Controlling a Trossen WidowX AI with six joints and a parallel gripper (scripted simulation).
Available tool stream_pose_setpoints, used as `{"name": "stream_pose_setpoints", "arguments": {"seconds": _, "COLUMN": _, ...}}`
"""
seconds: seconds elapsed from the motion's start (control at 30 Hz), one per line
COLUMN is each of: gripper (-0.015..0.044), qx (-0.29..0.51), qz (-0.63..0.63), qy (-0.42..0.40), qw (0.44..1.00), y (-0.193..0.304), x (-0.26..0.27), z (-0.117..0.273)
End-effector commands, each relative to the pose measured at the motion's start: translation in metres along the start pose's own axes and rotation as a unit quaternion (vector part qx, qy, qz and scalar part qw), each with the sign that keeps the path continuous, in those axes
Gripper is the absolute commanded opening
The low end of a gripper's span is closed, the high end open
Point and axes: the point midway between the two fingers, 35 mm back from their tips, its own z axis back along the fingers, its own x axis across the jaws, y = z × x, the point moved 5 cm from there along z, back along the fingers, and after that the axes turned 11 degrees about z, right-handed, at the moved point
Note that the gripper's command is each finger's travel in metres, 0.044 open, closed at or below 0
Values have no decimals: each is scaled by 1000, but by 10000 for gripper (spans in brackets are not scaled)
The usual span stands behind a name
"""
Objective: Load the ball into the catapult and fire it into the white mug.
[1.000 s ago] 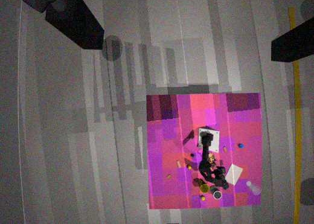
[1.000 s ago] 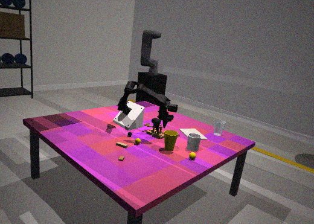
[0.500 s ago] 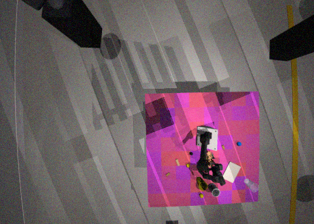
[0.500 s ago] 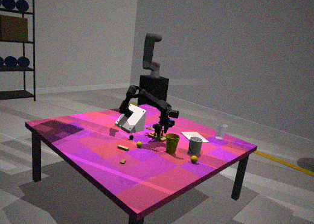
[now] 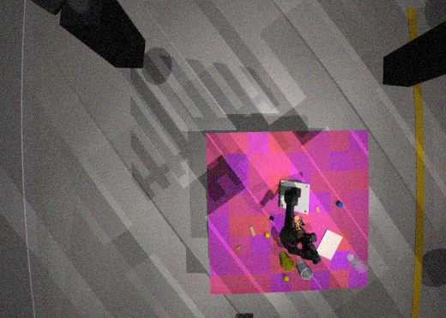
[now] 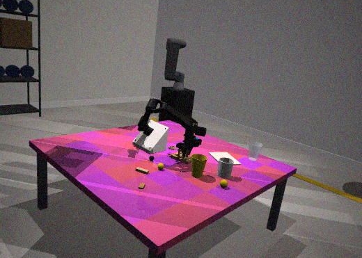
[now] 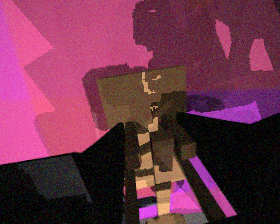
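So we've got our end effector point(image 5: 298, 226) point(image 6: 184, 158) point(image 7: 150, 122) clamped on part of the wooden catapult point(image 5: 299, 222) point(image 6: 176, 156) point(image 7: 141, 95) on the desk point(image 5: 249, 258) point(image 6: 115, 192), with a yellow-green cup point(image 5: 286, 261) point(image 6: 199, 165) close by, a grey cup point(image 5: 304, 270) point(image 6: 225, 168) next to that, and a clear cup point(image 5: 357, 263) point(image 6: 255, 151) way off.

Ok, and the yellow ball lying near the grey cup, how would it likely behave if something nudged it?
The yellow ball would probably roll at a light push, since it looks round and nothing props it. It may well reach the table edge, as no rim shows there.
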Motion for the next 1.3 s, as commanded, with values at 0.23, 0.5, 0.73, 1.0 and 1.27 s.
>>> {"name": "stream_pose_setpoints", "arguments": {"seconds": 0.23, "gripper": 0, "qx": 0, "qz": 0, "qy": -1, "qw": 1000, "y": 0, "x": 1, "z": 50}}
{"name": "stream_pose_setpoints", "arguments": {"seconds": 0.5, "gripper": 0, "qx": 0, "qz": 2, "qy": 0, "qw": 1000, "y": -2, "x": 1, "z": 42}}
{"name": "stream_pose_setpoints", "arguments": {"seconds": 0.73, "gripper": 0, "qx": 0, "qz": 3, "qy": 1, "qw": 1000, "y": -2, "x": 1, "z": 30}}
{"name": "stream_pose_setpoints", "arguments": {"seconds": 1.0, "gripper": 0, "qx": 0, "qz": 3, "qy": 1, "qw": 1000, "y": -2, "x": 1, "z": 17}}
{"name": "stream_pose_setpoints", "arguments": {"seconds": 1.27, "gripper": 0, "qx": 1, "qz": 4, "qy": 2, "qw": 1000, "y": -2, "x": 1, "z": 4}}
